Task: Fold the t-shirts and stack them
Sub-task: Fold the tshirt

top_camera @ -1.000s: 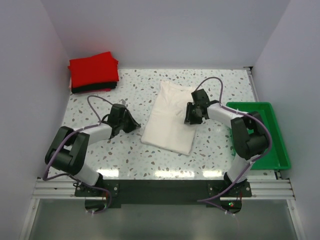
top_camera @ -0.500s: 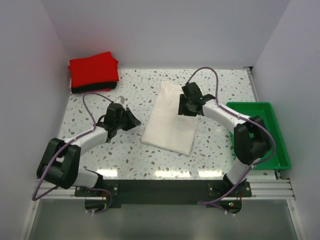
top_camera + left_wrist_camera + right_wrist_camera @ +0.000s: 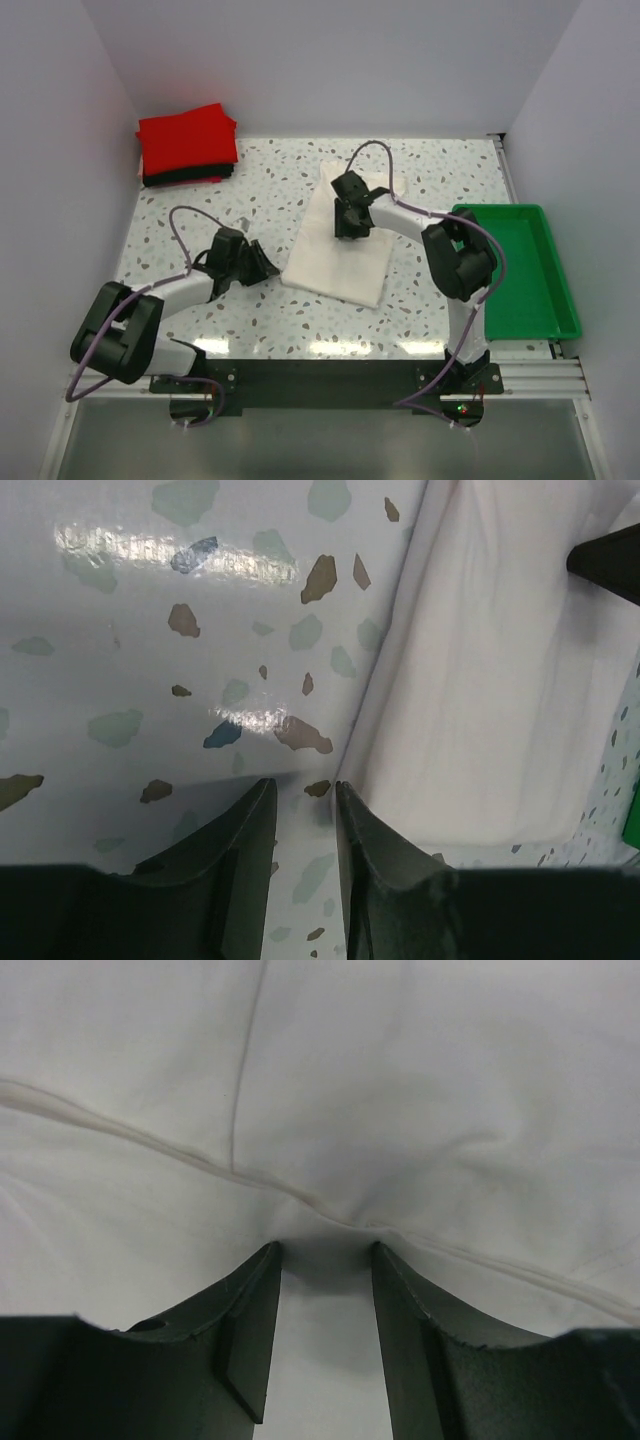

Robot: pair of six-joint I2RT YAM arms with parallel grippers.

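right gripper (image 3: 325, 1248) sat parted on cream t-shirt (image 3: 335, 262) seam | left gripper (image 3: 305, 786) was parted, empty, beside its near-left edge | red-black stack (image 3: 187, 140) lay back-left, green tray (image 3: 548, 318) right

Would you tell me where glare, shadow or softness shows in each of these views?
Top external: sharp and evenly lit, with glare patches along the near edge of the table. Left wrist: a bright glare streak on the table top, jaws dark and soft. Right wrist: the cream-white t-shirt fills the frame, shadow pooled at the right gripper.

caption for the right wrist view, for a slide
Right gripper, jaws apart, tips down on the cream-white t-shirt at a seam.
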